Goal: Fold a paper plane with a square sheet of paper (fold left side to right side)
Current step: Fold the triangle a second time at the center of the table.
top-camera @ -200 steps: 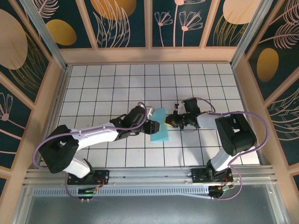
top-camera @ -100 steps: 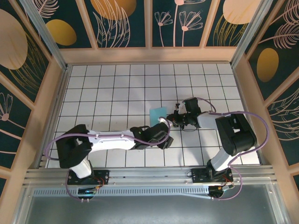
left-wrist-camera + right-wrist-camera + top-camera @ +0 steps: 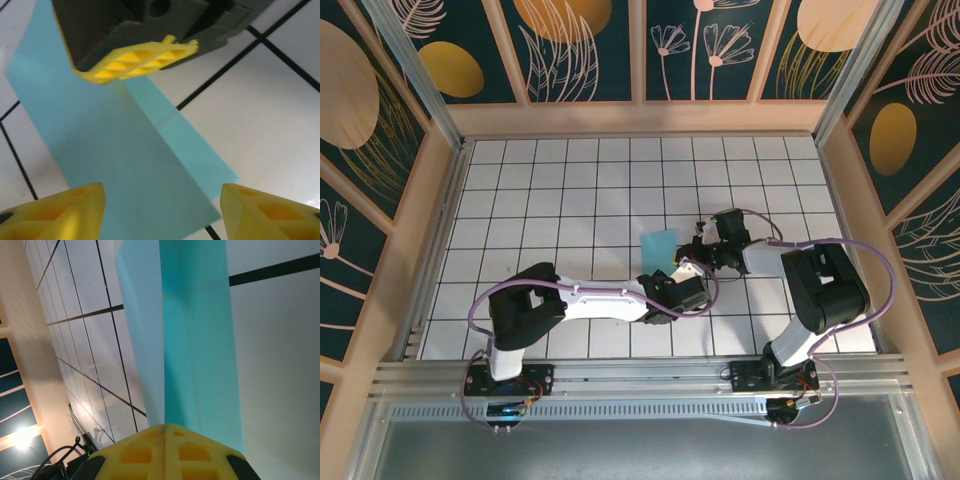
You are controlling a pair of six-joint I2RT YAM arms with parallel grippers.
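Two yellow-tipped tools meet at the turquoise sheet of paper (image 3: 658, 244), which lies folded on the white gridded bench (image 3: 540, 190), right of centre. The right tool (image 3: 165, 435) is clenched, its tips pressed together at the sheet's edge in line with a crease; whether they pinch the paper or only press it down I cannot tell. The left tool (image 3: 160, 210) is released, fingers spread wide just above the sheet
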